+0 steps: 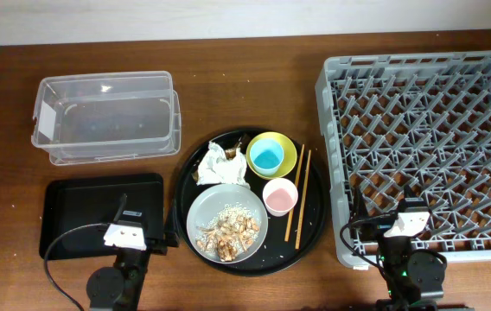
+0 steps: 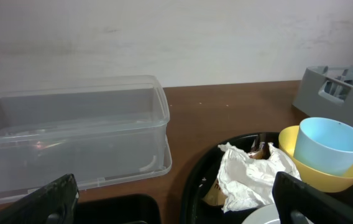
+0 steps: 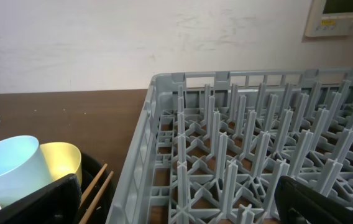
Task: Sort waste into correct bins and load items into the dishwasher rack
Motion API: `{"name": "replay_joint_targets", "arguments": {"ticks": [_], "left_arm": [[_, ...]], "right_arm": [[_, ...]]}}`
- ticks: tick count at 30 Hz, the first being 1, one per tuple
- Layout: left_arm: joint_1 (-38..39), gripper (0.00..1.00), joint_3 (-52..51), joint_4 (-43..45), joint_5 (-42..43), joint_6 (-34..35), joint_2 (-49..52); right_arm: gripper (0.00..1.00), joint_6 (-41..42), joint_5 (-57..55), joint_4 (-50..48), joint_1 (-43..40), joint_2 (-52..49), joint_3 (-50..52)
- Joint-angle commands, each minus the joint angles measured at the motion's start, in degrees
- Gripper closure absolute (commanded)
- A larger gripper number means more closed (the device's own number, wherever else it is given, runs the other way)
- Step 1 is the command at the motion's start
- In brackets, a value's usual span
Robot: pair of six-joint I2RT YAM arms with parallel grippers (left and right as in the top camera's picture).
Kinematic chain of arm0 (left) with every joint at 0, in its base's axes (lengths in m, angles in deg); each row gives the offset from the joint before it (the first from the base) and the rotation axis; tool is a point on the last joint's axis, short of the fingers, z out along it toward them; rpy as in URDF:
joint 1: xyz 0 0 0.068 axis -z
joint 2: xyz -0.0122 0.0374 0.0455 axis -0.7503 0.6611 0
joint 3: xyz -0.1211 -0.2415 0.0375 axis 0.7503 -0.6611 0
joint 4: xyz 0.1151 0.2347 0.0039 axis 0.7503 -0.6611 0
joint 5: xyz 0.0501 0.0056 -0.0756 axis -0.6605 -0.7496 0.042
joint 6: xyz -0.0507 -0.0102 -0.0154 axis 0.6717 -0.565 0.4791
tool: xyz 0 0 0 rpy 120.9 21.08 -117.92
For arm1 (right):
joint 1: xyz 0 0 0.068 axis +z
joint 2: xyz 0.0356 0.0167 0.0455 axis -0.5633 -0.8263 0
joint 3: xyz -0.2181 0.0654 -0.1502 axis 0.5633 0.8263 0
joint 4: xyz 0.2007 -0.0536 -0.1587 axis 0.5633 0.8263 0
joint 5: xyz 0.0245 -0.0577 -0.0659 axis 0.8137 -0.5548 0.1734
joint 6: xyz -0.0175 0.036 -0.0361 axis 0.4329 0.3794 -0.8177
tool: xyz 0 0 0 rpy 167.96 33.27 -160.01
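Note:
On the round black tray (image 1: 315, 220) lie a crumpled napkin (image 1: 221, 164) (image 2: 248, 174), a gold-brown wrapper (image 1: 200, 178), a grey plate (image 1: 207, 203) of rice and brown scraps (image 1: 228, 229), a pink cup (image 1: 280, 196) and chopsticks (image 1: 297, 203) (image 3: 92, 186). A blue cup (image 1: 267, 157) (image 2: 329, 144) stands inside the yellow-green bowl (image 1: 287, 142) (image 2: 322, 177). The clear tub (image 1: 107, 117) (image 2: 71, 134) and black rectangular tray (image 1: 90, 207) are on the left, the grey rack (image 1: 427, 130) (image 3: 257, 143) on the right. My left gripper (image 1: 133, 226) (image 2: 176, 208) hangs open over the black tray's near right corner. Over the rack's near edge my right gripper (image 1: 398, 216) (image 3: 183, 208) is open.
The brown wooden table (image 1: 254, 78) runs back to a pale wall (image 2: 164, 37). A cable (image 1: 55, 250) loops from the left arm beside the black rectangular tray. A wall panel (image 3: 341, 15) shows at the upper right of the right wrist view.

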Motion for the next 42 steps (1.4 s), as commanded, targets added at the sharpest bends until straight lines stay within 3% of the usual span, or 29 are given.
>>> {"name": "replay_joint_targets", "arguments": {"ticks": [1,40,42], "left_arm": [[0.17,0.01,-0.33,-0.17,0.24,-0.9,-0.22],[0.17,0.01,-0.33,0.31,0.31,-0.85,-0.22],[0.17,0.01,-0.28,0.96,5.62,0.61,-0.22]], "right_arm": [[0.02,0.22,-0.5,0.11,0.33,0.22,0.5],[0.02,0.22,-0.5,0.11,0.33,0.22,0.5],[0.02,0.22,-0.5,0.11,0.33,0.22,0.5]]}}
